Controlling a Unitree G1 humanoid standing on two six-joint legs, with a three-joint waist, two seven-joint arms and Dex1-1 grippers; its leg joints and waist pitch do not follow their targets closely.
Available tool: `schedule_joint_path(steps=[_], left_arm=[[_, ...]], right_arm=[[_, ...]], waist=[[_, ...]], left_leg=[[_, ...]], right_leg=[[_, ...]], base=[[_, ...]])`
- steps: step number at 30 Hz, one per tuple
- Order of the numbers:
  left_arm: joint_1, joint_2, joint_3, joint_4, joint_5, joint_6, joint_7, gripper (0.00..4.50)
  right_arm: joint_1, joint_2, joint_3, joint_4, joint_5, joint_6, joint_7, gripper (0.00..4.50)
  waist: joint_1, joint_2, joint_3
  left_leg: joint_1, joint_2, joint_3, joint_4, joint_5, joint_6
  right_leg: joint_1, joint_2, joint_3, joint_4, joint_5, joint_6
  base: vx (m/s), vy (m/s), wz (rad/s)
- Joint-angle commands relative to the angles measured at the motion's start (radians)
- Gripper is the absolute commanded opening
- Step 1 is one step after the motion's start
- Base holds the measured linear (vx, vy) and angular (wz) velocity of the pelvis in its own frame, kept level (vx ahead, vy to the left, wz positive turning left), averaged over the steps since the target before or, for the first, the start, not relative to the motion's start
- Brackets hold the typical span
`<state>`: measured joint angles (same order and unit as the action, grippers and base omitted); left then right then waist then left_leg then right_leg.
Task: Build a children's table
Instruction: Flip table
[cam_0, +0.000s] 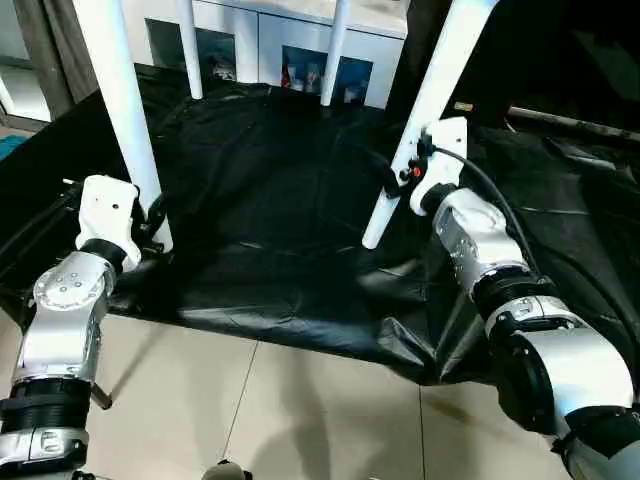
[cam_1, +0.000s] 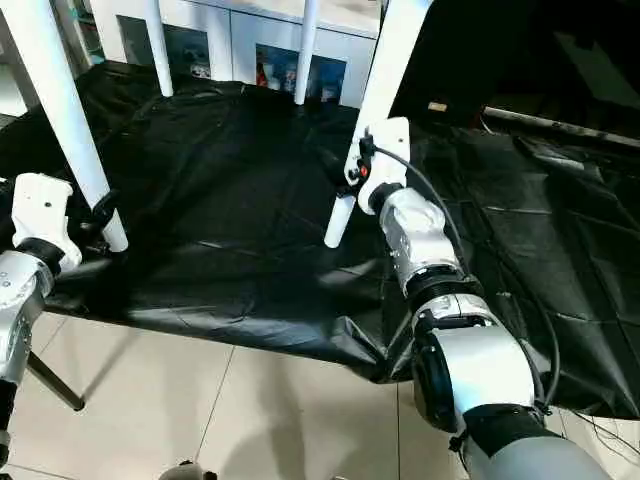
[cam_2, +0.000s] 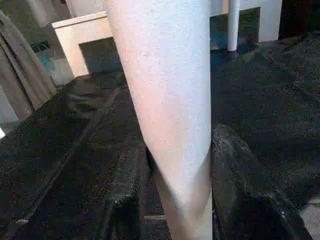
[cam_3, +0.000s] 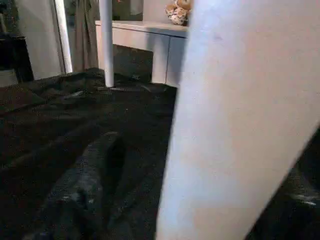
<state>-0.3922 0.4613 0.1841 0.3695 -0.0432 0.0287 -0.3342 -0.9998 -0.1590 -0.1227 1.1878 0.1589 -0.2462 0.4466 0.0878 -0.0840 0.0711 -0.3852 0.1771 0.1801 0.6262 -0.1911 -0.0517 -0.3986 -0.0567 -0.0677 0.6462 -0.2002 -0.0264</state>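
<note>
Home: glass-doored cabinet (cam_0: 270, 45), teddy (cam_3: 178, 11)

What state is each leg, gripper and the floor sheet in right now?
Left near leg: standing on the sheet, gripped low down.
Right near leg: slanted, foot on the sheet.
Two far legs: standing by the cabinet.
Left gripper: shut on left near leg.
Right gripper: at right near leg.
Black sheet: spread, wrinkled.

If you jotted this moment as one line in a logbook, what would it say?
left pincer: closed on near-left leg | right pincer: at near-right leg, grip unclear | far legs: standing on black sheet
</note>
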Motion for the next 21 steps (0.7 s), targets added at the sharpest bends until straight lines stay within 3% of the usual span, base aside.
schedule_joint_path(steps=[1, 15, 21], left_arm=[[0.019, -0.003, -0.068, -0.01, 0.052, -0.001, -0.017, 1.54], [0.028, -0.011, -0.077, -0.017, 0.045, -0.001, -0.017, 1.54], [0.035, -0.028, -0.089, -0.03, 0.047, 0.001, -0.011, 1.54]], right_arm=[[-0.02, -0.006, -0.015, 0.011, 0.0, -0.011, 0.008, 2.89], [-0.009, 0.0, -0.033, 0.038, -0.009, -0.056, 0.005, 1.75], [0.044, 0.011, -0.046, -0.01, 0.003, -0.11, -0.003, 1.61]], waist=[[-0.009, 0.031, -0.077], [-0.01, 0.029, -0.077], [-0.008, 0.026, -0.077]], left_leg=[[0.032, 0.065, -0.02, -0.085, -0.192, -0.028], [0.031, 0.067, -0.02, -0.086, -0.193, -0.019], [0.031, 0.068, -0.019, -0.086, -0.186, -0.016]], right_leg=[[0.038, -0.096, 0.06, -0.066, -0.091, -0.232], [0.037, -0.096, 0.06, -0.067, -0.109, -0.229], [0.036, -0.097, 0.06, -0.067, -0.109, -0.224]], base=[[0.0, 0.0, 0.0], [0.0, 0.0, 0.0], [0.0, 0.0, 0.0]])
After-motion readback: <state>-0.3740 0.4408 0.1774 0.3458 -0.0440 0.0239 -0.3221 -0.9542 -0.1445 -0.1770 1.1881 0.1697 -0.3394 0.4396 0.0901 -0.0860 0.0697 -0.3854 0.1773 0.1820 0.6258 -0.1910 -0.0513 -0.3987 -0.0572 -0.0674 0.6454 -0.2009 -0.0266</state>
